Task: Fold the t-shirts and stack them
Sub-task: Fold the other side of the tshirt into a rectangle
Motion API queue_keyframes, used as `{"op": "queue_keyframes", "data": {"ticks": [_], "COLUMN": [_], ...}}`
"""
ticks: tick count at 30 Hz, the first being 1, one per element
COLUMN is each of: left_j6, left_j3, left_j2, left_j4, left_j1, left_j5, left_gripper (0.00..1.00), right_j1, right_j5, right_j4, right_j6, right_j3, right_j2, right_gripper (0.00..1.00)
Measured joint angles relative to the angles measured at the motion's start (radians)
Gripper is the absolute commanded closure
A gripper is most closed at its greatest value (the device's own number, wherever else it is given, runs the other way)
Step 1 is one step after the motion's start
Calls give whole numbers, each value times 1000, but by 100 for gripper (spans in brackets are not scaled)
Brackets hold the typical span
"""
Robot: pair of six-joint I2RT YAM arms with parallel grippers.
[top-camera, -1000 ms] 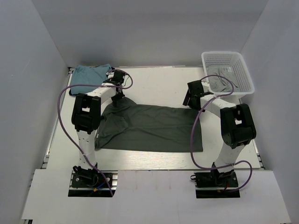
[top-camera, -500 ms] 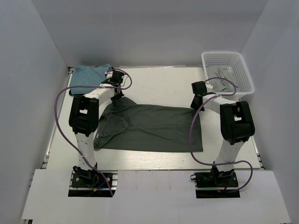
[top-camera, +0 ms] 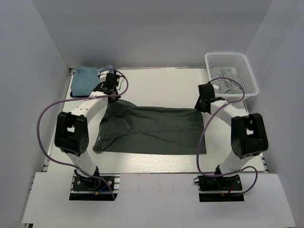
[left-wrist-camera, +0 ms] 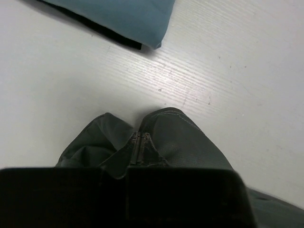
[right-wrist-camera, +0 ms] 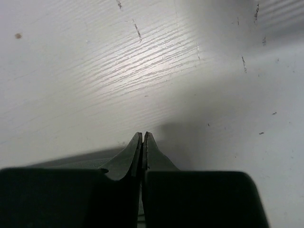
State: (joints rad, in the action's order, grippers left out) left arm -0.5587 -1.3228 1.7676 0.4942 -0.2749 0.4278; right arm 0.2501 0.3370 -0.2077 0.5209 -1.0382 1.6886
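Note:
A dark grey-green t-shirt [top-camera: 152, 128] lies spread across the middle of the table. My left gripper [top-camera: 114, 97] is shut on its far left corner, and in the left wrist view the cloth [left-wrist-camera: 175, 137] bunches up round the closed fingertips [left-wrist-camera: 141, 138]. My right gripper [top-camera: 203, 108] is shut at the shirt's far right corner. In the right wrist view its fingertips [right-wrist-camera: 142, 142] are pressed together, with a strip of dark cloth [right-wrist-camera: 80, 163] at their left. A folded teal-blue t-shirt [top-camera: 88, 78] lies at the far left corner.
A white mesh basket [top-camera: 237, 59] stands at the far right and holds a pale grey t-shirt [top-camera: 224, 84]. The teal shirt's edge [left-wrist-camera: 123, 14] lies just beyond the left gripper. Grey walls close in the table on three sides.
The right gripper was open and has shut at the shirt's far right corner. The left arm's elbow has swung out to the left, its gripper still shut on the left corner.

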Motion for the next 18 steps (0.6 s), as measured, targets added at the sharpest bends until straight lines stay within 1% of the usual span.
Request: {"op": "queue_keyframes", "data": {"ticks": [4,12,18], "left_j6": [-24,-71,-108], "left_j3": [116,260,340], "left_j2": [-111,-199,-331], "left_j4": [-18,-13,-8], "left_j1": [-2,-6,-9], "left_j5": [-3,-11,-85], "left_gripper": [100,100,100], "right_j1": [0,4,5], "right_j5": [-27,-54,-61], "right_j4": [24,32,34], "right_j6": [-7,-9,-17], "right_j3": [39,100,119], "right_j2": [-72,-107,-145], "right_gripper": [100,100,100]}}
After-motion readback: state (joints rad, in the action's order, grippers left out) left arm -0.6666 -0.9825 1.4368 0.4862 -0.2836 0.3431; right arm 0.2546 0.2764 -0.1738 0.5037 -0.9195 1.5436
